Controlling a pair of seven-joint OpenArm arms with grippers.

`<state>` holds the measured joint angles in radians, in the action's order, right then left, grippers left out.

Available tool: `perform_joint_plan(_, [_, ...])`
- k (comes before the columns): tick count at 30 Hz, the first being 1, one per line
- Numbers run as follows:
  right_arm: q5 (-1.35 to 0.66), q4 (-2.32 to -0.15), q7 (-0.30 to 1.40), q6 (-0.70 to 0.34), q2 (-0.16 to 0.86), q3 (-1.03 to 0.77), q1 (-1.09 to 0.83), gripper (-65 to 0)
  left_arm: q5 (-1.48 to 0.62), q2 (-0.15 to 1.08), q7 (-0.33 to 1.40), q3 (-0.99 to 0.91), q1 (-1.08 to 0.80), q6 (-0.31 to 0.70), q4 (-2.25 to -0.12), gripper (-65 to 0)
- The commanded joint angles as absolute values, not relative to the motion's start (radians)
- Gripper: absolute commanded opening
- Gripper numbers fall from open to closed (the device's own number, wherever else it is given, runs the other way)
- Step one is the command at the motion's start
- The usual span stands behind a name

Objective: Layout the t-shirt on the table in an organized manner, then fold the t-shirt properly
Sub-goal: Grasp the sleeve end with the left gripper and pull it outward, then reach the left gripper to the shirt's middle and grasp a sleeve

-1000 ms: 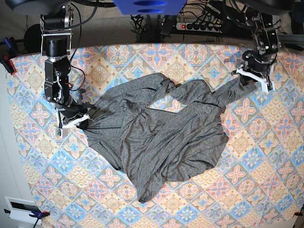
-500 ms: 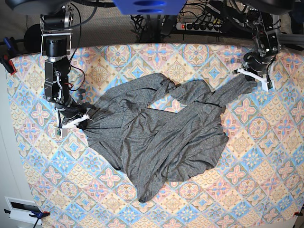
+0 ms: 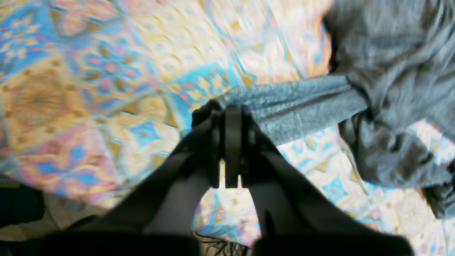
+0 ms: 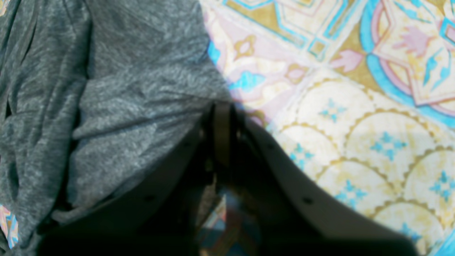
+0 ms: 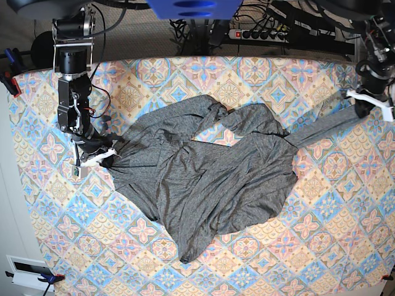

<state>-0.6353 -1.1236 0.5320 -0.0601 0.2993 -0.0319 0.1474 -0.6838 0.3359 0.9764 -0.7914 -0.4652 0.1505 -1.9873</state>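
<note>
The dark-grey t-shirt [image 5: 203, 172] lies crumpled in the middle of the table [image 5: 247, 271], with one long sleeve [image 5: 324, 126] stretched out to the right. My left gripper [image 5: 364, 106] is shut on that sleeve's end near the table's right edge. In the left wrist view it [image 3: 227, 110] pinches the sleeve [image 3: 295, 103] above the cloth [image 3: 89, 89]. My right gripper [image 5: 102, 157] is shut on the shirt's left edge. In the right wrist view it [image 4: 222, 106] grips the bunched fabric [image 4: 124, 89] on the table [image 4: 355, 106].
A power strip [image 5: 259, 34] and cables lie behind the table's far edge. A clamp [image 5: 12, 80] holds the cloth at the left edge. A white device [image 5: 28, 271] sits off the table at the front left.
My left gripper has moved right toward the table's right edge, pulling the sleeve out long and straight. The right gripper and the shirt's body have stayed put.
</note>
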Motion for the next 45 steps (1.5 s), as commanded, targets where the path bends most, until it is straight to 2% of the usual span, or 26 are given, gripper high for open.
perform_joint_plan(1, [-0.579,-1.109,0.584,-0.002,0.318,-0.036,0.142,-65.0,-0.72,0.369,0.975,-0.839,-0.464,0.157,-2.005,-65.0])
perform_joint_plan(5, [-0.579,-1.107,0.584,-0.002,0.318,-0.036,0.142,-65.0,-0.812,0.424,1.012,-0.929,-0.469,0.163,-2.005,-65.0])
perform_joint_plan(11, [-0.579,-1.107,0.581,-0.002,0.318,-0.035,0.143,-65.0,-0.82,0.476,1.006,-1.015,-0.46,0.154,-1.989,-65.0])
perform_joint_plan(16, [-0.579,-1.115,0.582,-0.002,0.318,-0.035,0.142,-65.0,-0.676,0.499,1.004,-1.017,-0.363,0.154,-1.951,-65.0])
perform_joint_plan(21, [-0.579,-1.115,0.582,-0.002,0.32,-0.035,0.139,-65.0,-0.506,0.498,0.995,-1.017,-0.228,0.154,-1.827,-65.0])
perform_joint_plan(27, [-0.579,-1.116,0.579,-0.002,0.318,-0.035,0.105,-65.0,-0.414,0.499,0.86,-1.004,-0.099,0.154,-1.609,-65.0])
perform_joint_plan(33, [-0.579,-1.116,0.581,-0.002,0.318,-0.035,0.105,-65.0,-0.292,0.498,0.794,-0.849,0.082,0.154,-1.474,-65.0])
perform_joint_plan(38, [-0.579,-1.116,0.582,-0.002,0.318,-0.033,0.105,-65.0,-0.217,0.493,0.78,-0.639,0.28,0.153,-1.392,-65.0])
perform_joint_plan(45, [-0.579,-1.116,0.582,-0.002,0.317,-0.033,0.105,-65.0,-0.045,0.371,0.748,-0.381,0.691,0.151,-1.119,-65.0])
